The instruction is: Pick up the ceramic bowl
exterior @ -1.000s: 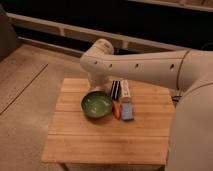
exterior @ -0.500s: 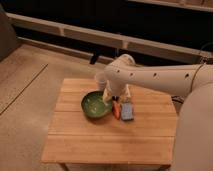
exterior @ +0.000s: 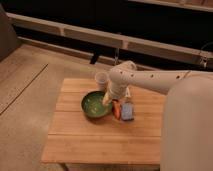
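**Slatted Wooden Table Carries Several Things**

A light brown slatted wooden table [exterior: 100, 137] stands on a pale speckled floor [exterior: 30, 100]. The gripper [exterior: 107, 98] hangs low over the table's far middle. Just left of the gripper sits the round, glossy green ceramic bowl [exterior: 94, 106], its right rim right at the gripper. Just behind the gripper stands a small pale beige cup [exterior: 101, 78]. Just in front of the gripper lie a small orange object [exterior: 116, 109] and, beside that, a flat blue rectangular object [exterior: 127, 111].
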`<state>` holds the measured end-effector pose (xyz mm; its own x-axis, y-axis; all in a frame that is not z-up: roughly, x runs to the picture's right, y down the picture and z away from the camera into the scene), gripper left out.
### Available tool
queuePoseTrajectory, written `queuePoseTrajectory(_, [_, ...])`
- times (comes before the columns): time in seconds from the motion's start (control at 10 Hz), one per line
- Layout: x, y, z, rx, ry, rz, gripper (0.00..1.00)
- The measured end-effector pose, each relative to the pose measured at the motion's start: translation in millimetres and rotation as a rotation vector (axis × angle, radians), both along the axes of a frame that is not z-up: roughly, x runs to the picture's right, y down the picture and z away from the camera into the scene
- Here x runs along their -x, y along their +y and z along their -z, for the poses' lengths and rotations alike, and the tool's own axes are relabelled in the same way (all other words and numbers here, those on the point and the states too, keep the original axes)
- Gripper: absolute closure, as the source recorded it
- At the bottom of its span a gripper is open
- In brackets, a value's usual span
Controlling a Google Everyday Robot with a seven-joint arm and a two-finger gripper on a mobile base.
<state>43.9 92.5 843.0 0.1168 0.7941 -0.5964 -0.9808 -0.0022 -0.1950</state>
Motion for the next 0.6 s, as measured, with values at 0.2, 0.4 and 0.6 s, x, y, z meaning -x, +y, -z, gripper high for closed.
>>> queuePoseTrajectory(0.2, [6.6,11.2,-17.5,0.039,-0.039,-0.006,0.35])
queuePoseTrajectory(0.4, [27.7,33.9,-36.5,0.109,-0.103,-0.001,0.35])
queuePoseTrajectory(0.6, [39.2,43.4,-46.4,0.158,-0.141,0.014,0.35])
